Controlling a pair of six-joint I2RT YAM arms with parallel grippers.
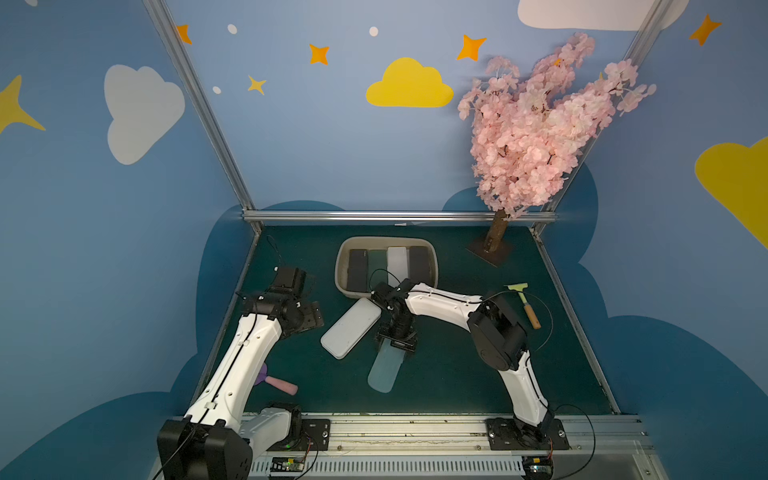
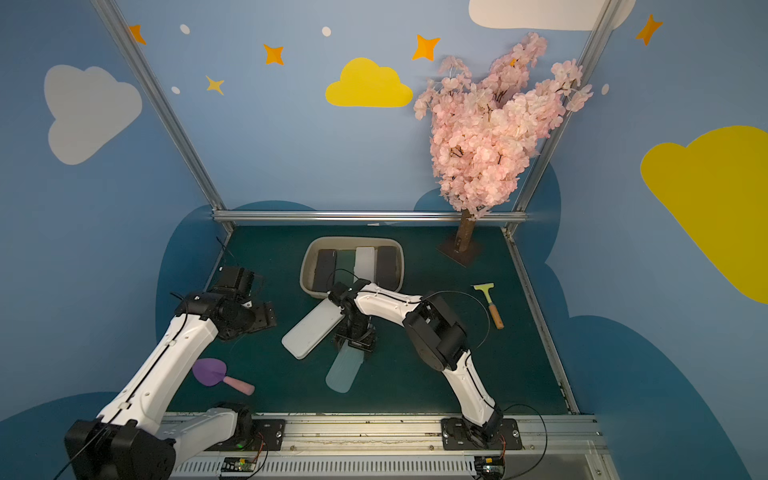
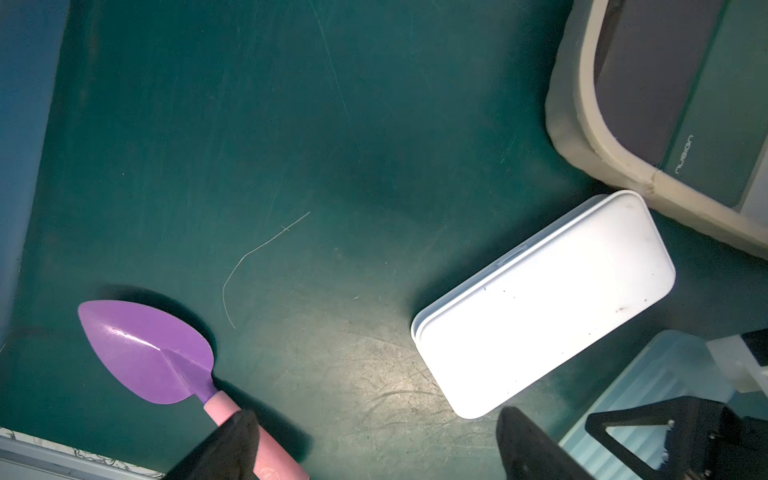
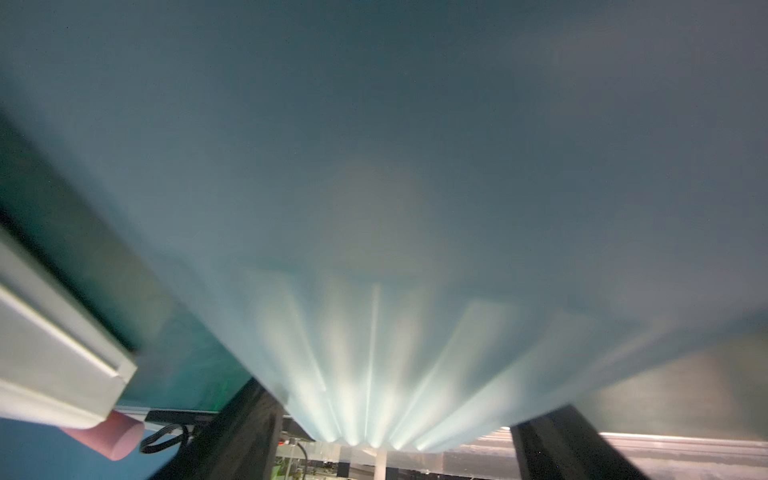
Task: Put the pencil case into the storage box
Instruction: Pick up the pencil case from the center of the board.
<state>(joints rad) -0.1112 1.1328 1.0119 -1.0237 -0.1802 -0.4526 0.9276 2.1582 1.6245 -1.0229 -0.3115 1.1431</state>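
Right wrist view: pencil case [image 4: 374,208] fills the frame, blurred; whether the right gripper [image 4: 405,399] clamps it is indeterminate; in a top view, trowel [image 1: 284,386] blade largely hidden behind left arm [image 1: 245,357].

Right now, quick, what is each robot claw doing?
Left gripper: open, empty.
Right gripper: straddling the translucent blue pencil case; cannot tell whether it grips.

Beige box [image 1: 386,240] with black, green and white cases [image 1: 357,268]; white case [image 1: 351,328] and ribbed pale-blue case [image 1: 382,372] on dark green table [image 1: 457,365]; purple trowel [image 2: 210,371], pink handle, lower left.
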